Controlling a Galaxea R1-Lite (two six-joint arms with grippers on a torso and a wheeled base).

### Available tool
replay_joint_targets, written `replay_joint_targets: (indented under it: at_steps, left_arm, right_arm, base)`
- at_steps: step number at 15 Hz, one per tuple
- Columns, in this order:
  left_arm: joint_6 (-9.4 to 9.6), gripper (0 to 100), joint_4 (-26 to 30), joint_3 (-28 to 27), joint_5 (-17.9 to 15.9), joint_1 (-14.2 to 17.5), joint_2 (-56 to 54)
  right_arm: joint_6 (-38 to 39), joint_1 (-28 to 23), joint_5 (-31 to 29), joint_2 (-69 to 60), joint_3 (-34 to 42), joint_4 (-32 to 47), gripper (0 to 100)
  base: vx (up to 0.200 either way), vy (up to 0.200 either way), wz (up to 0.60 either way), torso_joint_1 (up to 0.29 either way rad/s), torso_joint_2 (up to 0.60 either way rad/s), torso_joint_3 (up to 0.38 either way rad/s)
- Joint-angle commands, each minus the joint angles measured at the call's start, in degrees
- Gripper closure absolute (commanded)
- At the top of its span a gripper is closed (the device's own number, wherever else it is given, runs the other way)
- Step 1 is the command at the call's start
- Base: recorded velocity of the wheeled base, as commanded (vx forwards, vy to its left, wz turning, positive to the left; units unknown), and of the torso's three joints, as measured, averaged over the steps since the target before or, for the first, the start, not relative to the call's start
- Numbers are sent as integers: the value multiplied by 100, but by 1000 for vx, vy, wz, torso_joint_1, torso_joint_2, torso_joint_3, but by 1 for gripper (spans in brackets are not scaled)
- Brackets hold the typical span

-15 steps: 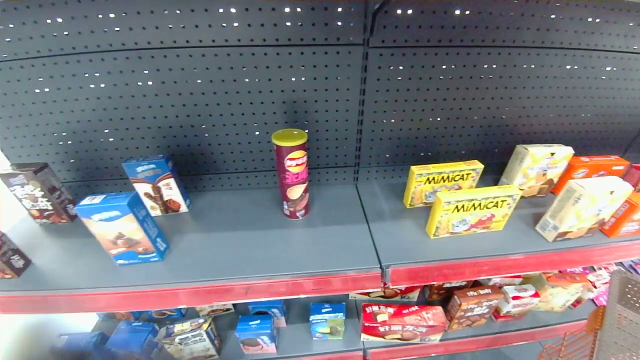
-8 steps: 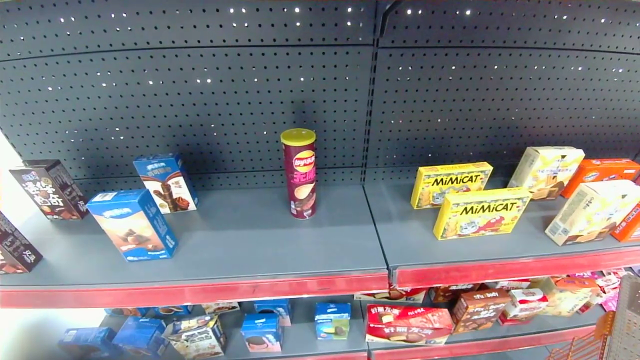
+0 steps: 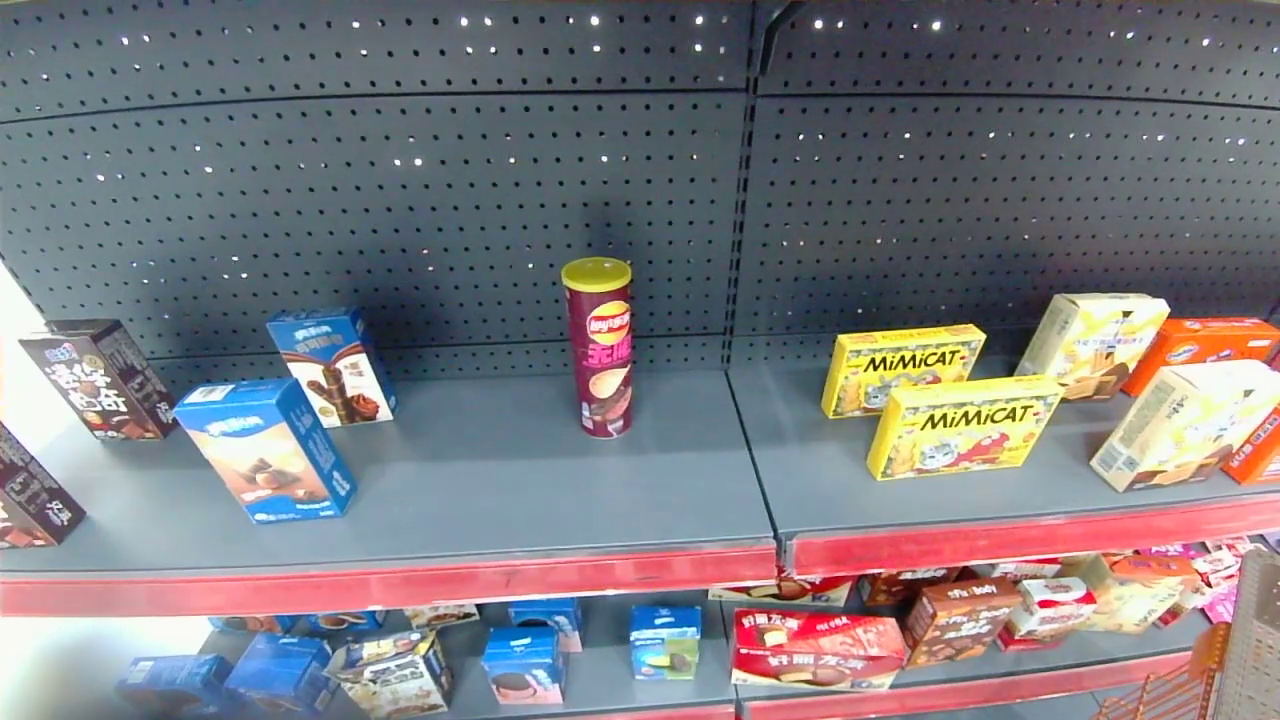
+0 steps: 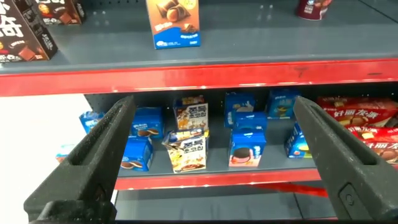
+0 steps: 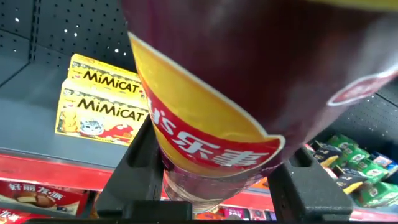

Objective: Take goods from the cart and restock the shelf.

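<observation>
Closely framed in the right wrist view, the right gripper (image 5: 217, 186) was seen clamped on a maroon chip can (image 5: 249, 74). Its two black fingers (image 5: 134, 180) were set against either side of the can's body. The can was held in front of the shelving, with two yellow boxes (image 5: 102, 106) visible beyond it. The left gripper (image 4: 212, 109) was spread wide with nothing between its fingers. It was held in front of the red edge strip (image 4: 199, 78) of the upper shelf, facing the lower shelf (image 4: 205, 180), which was stocked with small blue packs (image 4: 245, 146).

On the upper shelf (image 3: 480, 480) a second maroon can (image 3: 598, 345) with a yellow lid was set upright near the back, just left of the seam between the two shelf boards. To its left, well apart, two blue boxes (image 3: 265, 450) and dark brown boxes (image 3: 98, 378) were stood on end. To its right the yellow boxes were placed one before the other, with cream boxes (image 3: 1180, 422) and an orange box (image 3: 1200, 345) farther right. A dark perforated back panel (image 3: 400, 200) was fitted behind the shelf. A grey mesh basket (image 3: 1250, 640) was cut off at the lower right corner of the head view.
</observation>
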Motion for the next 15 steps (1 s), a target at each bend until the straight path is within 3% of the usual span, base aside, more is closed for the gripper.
replay_joint_targets:
  at_steps: [1, 15]
  left_arm:
    - [-8, 0, 0, 0, 2, 2, 0]
    - [1, 0, 0, 0, -7, 2, 0]
  right_arm:
    - [-6, -5, 6, -44, 49, -1, 100]
    - [-6, 3, 15, -114, 85, -1, 100]
  base:
    - [0, 0, 600, -2, 2, 2]
    - [0, 0, -43, 0, 1, 0]
